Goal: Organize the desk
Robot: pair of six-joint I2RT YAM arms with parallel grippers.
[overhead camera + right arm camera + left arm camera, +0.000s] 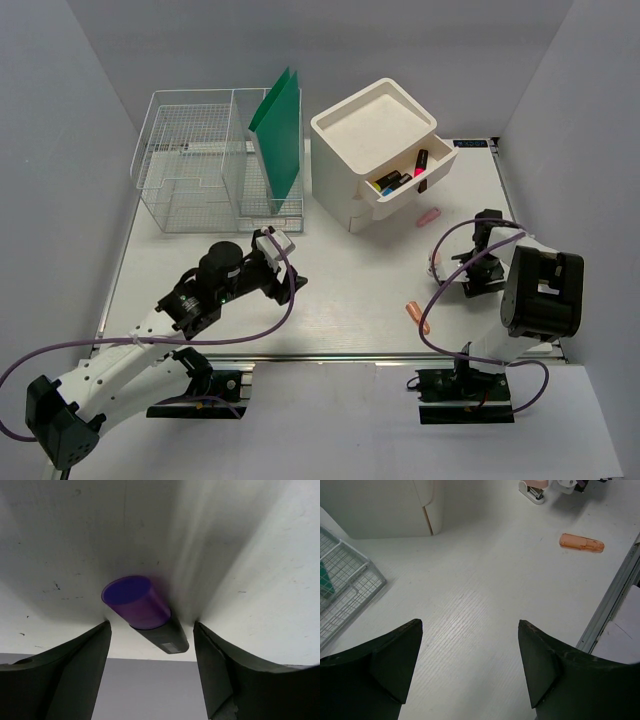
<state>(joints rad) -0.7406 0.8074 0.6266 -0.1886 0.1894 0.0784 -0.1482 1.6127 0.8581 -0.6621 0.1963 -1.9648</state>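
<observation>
We see the white table (340, 285) spread beneath both arms. Our right gripper (151, 625) straddles a purple-capped marker (140, 605) lying there, jaws apart, not yet touching, likely bound for the open drawer (397, 207). Our left gripper (470, 622) hangs wide open, empty.

You have the tabletop (340, 300) lying flat and level under the overhead camera: a large white rectangle, its long sides running left to right. Look along its near long edge and you see a metal rail (330, 357), silver and straight, bordering the white surface. Seen close from the left wrist, your surface shows a fine lined grain; from the right wrist, a few small dark specks
</observation>
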